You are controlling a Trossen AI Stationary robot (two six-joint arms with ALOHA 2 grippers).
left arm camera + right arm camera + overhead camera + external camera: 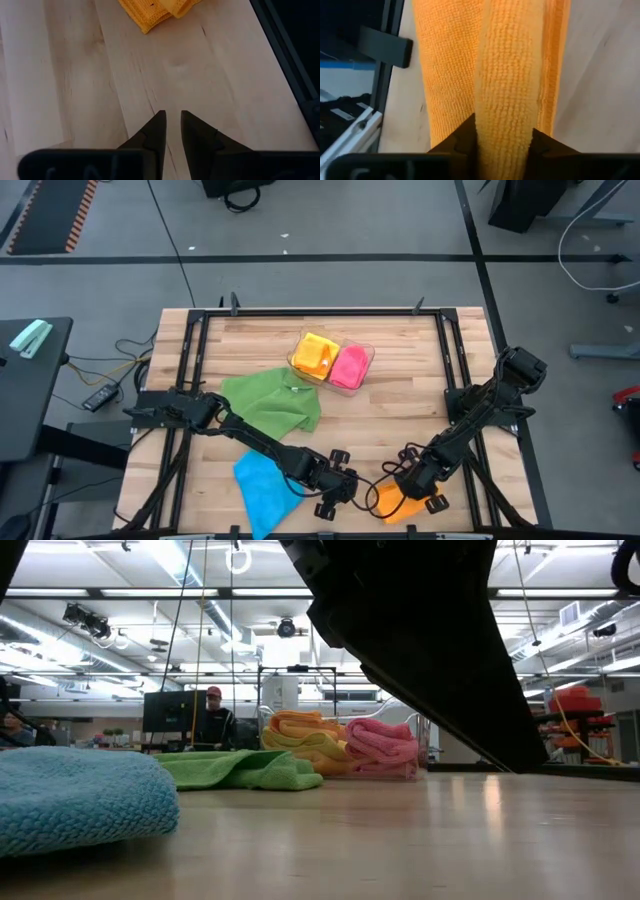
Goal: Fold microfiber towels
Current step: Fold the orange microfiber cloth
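Observation:
An orange towel [397, 503] lies near the table's front edge, right of centre, with my right gripper [424, 490] down on it and opening around a raised fold. My left gripper [340, 485] hovers just left of it over bare wood. In the left wrist view the left gripper [172, 120] is open by a narrow gap with nothing between its fingers, and the orange towel [152, 11] lies ahead of it. A folded blue towel [262, 482] lies flat at the front left. A green towel [272, 400] lies rumpled at the centre. My right gripper is letting go of a raised ridge of the orange towel [506, 115] between its two fingers, one finger [466, 136] on each side of the ridge. The ridge is a fold, so more than one layer. The fingers come from above, slanting down. The rest of the towel lies on the table.
A clear tray [368, 352] at the far centre holds a yellow towel [315, 354] and a pink towel [349, 367]. Black frame rails [470, 380] run along the table's sides. Bare wood lies between the green towel and the right arm. People sit beyond the far edge [213, 715].

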